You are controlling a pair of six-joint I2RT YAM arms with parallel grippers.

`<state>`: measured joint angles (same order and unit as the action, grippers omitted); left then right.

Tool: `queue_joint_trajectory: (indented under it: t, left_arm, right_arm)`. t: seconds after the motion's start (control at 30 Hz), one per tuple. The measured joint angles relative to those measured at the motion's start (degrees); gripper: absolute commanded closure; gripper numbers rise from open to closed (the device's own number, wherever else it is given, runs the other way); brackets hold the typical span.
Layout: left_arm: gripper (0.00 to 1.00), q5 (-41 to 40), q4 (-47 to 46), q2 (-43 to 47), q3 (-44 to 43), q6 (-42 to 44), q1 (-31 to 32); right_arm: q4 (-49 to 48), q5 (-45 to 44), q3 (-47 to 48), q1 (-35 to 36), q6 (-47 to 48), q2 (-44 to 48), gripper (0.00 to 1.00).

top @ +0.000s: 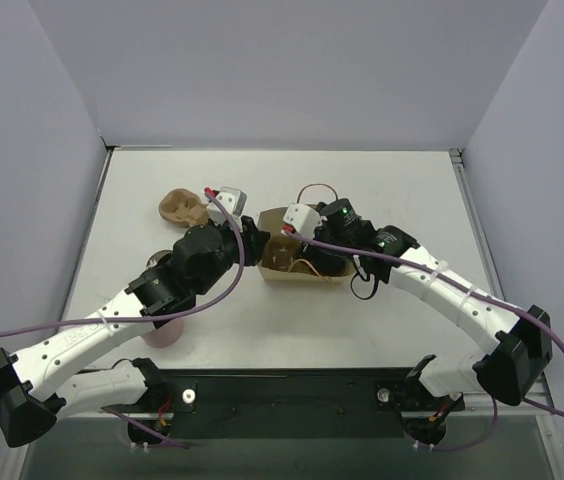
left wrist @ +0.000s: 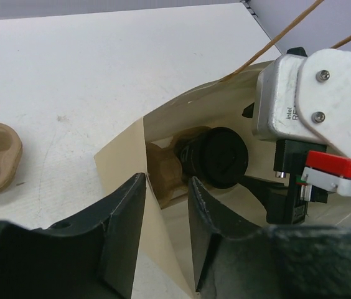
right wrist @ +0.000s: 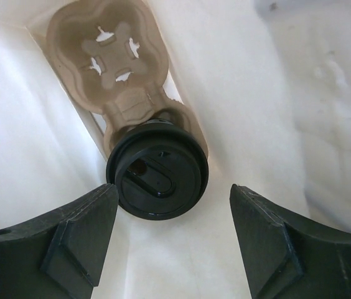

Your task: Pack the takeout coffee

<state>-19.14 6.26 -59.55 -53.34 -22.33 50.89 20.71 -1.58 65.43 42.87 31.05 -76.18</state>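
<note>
Black fingers (right wrist: 79, 240) of the right gripper (right wrist: 171, 193) fill the near edge of its wrist view. They are spread wide inside the tan paper bag (top: 292, 272), which sits near the middle of the table (top: 402, 190). Just beyond them is the takeout coffee (right wrist: 157, 177), its dark lid facing the camera. It is seated in one well of a brown pulp tray (right wrist: 110, 56), whose empty well lies at 11 o'clock from it. The left gripper (left wrist: 166, 187) straddles the bag's rim at the bag's 9 o'clock; whether its jaws pinch the paper cannot be told. A second pulp tray (top: 184, 207) rests at 10 o'clock from the bag. A pink cup (top: 166, 334) stands at 7 o'clock, partly under the left arm (top: 112, 320).
</note>
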Motion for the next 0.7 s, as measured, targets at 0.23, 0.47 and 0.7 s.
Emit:
queue_joint_trajectory:
  t: [0.23,0.47,0.7]
  left_arm:
    - [0.36,-1.27,0.59,-0.04,-3.34,1.62,-0.39]
    - [0.34,-3.63,0.87,0.42,-6.16,3.3,-0.76]
    - [0.34,-5.99,2.21,1.27,-6.56,4.68,-1.14]
  right_arm:
    - [1.66,0.42,4.07,-0.31,-0.96,-1.18,0.36]
    - [2.38,0.55,10.14,-0.96,-3.04,-2.14,0.37]
    - [4.04,0.5,13.51,-1.66,-6.27,-2.14,0.39]
